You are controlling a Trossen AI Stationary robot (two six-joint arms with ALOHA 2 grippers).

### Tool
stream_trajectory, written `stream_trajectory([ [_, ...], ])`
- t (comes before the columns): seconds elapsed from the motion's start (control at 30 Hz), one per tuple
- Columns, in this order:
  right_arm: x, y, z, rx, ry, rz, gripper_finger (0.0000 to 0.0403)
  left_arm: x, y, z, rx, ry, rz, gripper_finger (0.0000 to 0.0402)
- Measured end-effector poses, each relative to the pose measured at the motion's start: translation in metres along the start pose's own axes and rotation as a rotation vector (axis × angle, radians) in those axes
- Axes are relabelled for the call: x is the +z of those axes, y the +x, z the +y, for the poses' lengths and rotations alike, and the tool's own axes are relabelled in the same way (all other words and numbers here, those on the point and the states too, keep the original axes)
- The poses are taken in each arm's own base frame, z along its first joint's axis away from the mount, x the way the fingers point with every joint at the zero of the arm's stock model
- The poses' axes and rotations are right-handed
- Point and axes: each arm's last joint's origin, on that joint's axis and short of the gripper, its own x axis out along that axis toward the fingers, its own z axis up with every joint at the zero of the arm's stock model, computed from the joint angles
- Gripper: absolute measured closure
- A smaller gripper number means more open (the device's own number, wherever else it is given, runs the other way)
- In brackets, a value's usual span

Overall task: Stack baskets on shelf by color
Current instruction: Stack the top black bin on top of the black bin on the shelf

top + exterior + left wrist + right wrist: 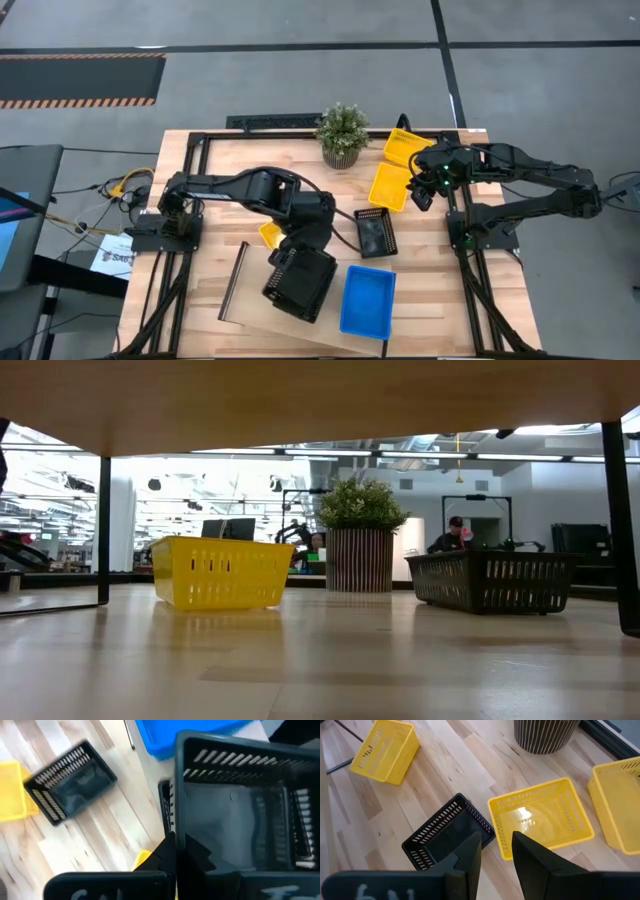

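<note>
My left tool (pixel 300 262) was out over the middle of the tabletop (pixel 200 240), its fingers clamped together on the rim of a black basket (pixel 302 283); my left wrist view showed that basket's wall pinched tight right in front of the lens, filling the right part of the picture. Just beside it toward the front edge sat the blue basket (pixel 368 300), mouth up, resting on the light-wood shelf (pixel 300 335) that ran along the front of the tabletop. A small yellow basket (pixel 270 235) peeked out from under my left arm. A second black basket (pixel 376 231) lay alone on the planks near the centre, apart from the one I held. My right tool (pixel 496 851) hung above the far right part of the tabletop, fingers apart and gripping nothing; looking past them I saw that loose black basket and a yellow basket (pixel 540 815) nearly corner to corner, mouth up. A further yellow basket (pixel 408 147) sat behind it at the back edge, close to the potted plant (pixel 342 133). A thin dark rod (pixel 235 282) lay on the wood left of my held basket. From table height, one yellow basket (pixel 220 571), the plant's striped pot and one black basket (pixel 492 581) stood in a row.
</note>
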Motion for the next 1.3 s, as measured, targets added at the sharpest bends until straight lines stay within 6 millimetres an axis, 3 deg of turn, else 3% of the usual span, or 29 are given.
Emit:
stream_trajectory([
  [0.5, 0.000, 0.000, 0.000, 0.000, 0.015, 0.001, 0.0269, 0.005, 0.002, -0.007, -0.010, -0.074, -0.021, 0.0401],
  [0.83, 0.000, 0.000, 0.000, -0.002, 0.015, 0.004, 0.0269, 0.008, 0.032, -0.003, -0.030, -0.094, 0.059, 0.0401],
  [1.3, 0.000, 0.000, 0.000, -0.003, 0.014, 0.005, 0.0268, 0.007, 0.031, -0.003, -0.032, -0.094, 0.063, 0.0396],
])
